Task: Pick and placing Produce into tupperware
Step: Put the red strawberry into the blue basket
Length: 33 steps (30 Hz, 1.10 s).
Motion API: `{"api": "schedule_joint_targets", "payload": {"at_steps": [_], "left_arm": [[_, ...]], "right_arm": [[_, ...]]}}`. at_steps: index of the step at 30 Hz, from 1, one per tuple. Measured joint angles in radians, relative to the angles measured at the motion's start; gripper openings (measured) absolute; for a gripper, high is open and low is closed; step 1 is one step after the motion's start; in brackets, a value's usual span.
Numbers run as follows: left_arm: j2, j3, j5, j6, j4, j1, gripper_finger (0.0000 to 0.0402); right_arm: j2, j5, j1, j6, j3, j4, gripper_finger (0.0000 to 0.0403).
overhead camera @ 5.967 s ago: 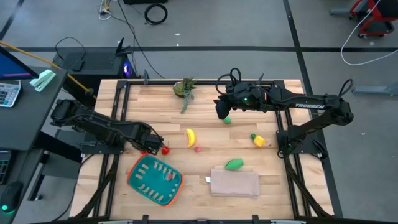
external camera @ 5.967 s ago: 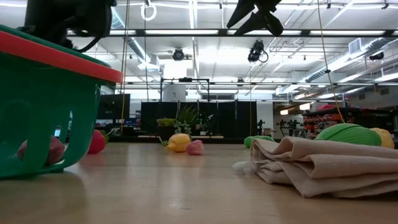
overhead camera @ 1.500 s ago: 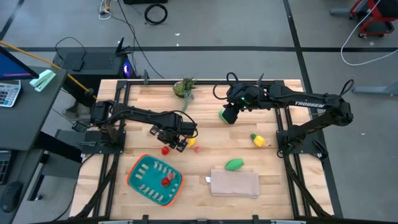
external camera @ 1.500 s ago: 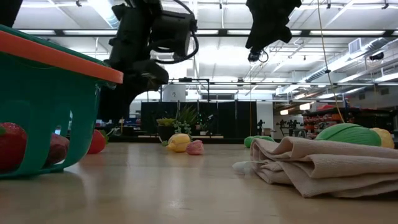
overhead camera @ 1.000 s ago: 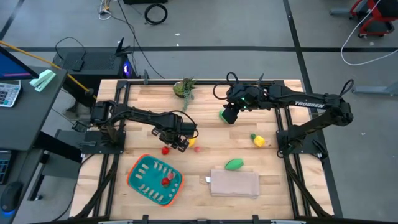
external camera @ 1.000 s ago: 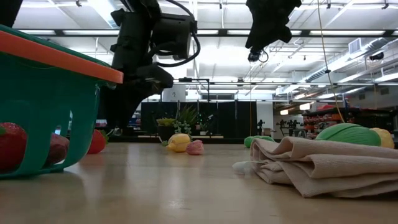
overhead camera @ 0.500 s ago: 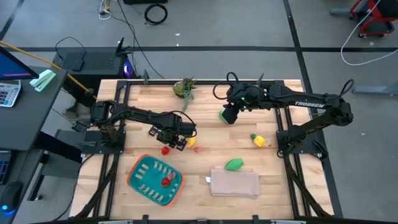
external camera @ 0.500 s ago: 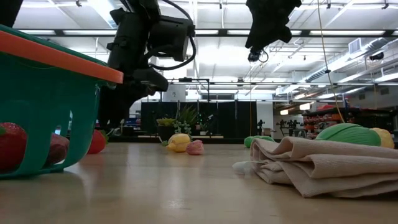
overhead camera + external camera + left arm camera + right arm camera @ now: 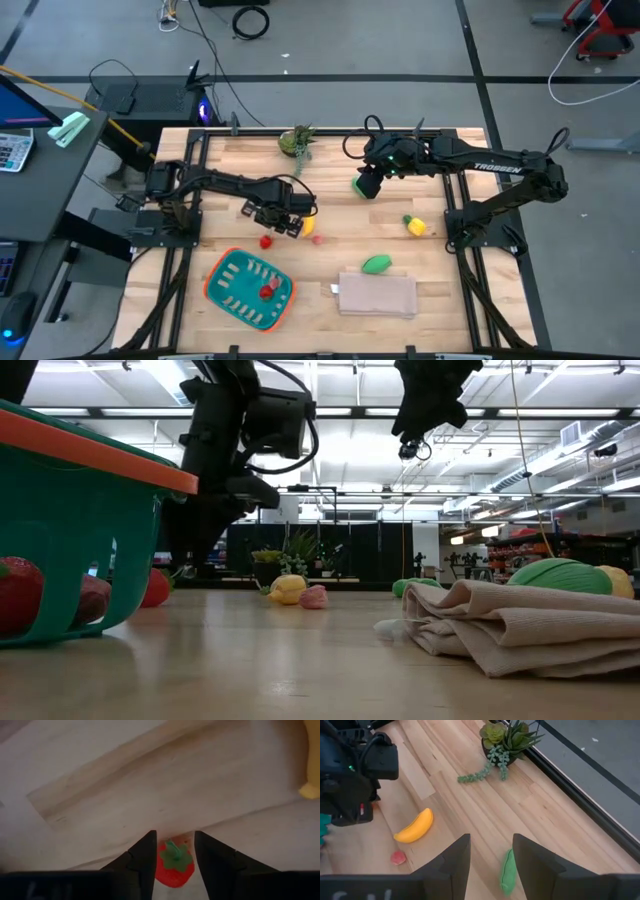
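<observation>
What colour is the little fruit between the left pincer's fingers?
The strawberry is red with a green leafy top, seen best in the left wrist view.

Wooden table: tupperware, banana, cloth

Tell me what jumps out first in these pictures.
The teal tray with an orange rim at the table's near left, one red piece inside. Just beyond it, the left gripper hangs over a red toy strawberry with a green top, fingers apart. The right gripper hovers above a green pod-shaped piece.
</observation>
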Motion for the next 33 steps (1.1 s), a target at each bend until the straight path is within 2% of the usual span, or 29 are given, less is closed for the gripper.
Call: {"api": "schedule_joint_targets", "payload": {"at_steps": [9, 15, 21, 26, 33], "left_arm": [[0.0, 0.0, 0.018, -0.001, 0.0, -0.009, 0.0139], [0.0, -0.062, 0.062, -0.028, 0.007, -0.01, 0.0138], [0.001, -0.074, 0.062, -0.027, 0.073, -0.01, 0.0138], [0.001, -0.074, 0.062, -0.027, 0.14, -0.01, 0.0131], [0.001, -0.074, 0.061, -0.027, 0.136, -0.01, 0.0116]], "right_arm": [[0.0, 0.0, 0.0, 0.0, 0.0, 0.0, 0.0156], [0.0, 0.0, 0.0, -0.005, 0.0, 0.0, 0.0156], [0.0, 0.0, 0.0, -0.006, 0.0, 0.005, 0.0156], [0.0, 0.0, 0.0, -0.007, 0.0, 0.026, 0.0156], [0.0, 0.0, 0.0, -0.008, 0.0, 0.031, 0.0156]]}}
